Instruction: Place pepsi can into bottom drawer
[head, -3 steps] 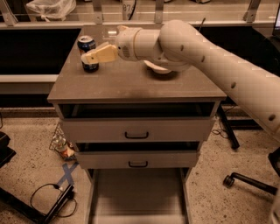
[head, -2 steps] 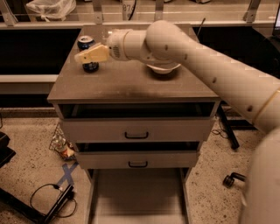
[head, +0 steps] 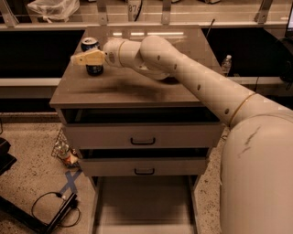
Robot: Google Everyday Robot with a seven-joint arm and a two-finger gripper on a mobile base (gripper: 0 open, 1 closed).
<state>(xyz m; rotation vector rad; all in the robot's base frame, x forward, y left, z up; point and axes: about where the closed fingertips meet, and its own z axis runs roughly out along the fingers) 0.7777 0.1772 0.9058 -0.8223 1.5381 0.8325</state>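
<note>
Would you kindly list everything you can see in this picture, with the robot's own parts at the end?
pepsi can: one, dark blue with silver top, back left of the cabinet top
cabinet: one, brown top, centre
upper drawers: two, grey-beige with black handles, under the top
bottom drawer: one, pale floor, pulled out towards the camera
water bottle: one, clear, behind the cabinet's right edge
plastic bag: one, whitish, top left
tape cross: one, blue, floor left of the cabinet
cable: one, black, floor lower left
arm: one, white, reaching from the right across the top
gripper: one, beige, in front of the can, overlapping it
</note>
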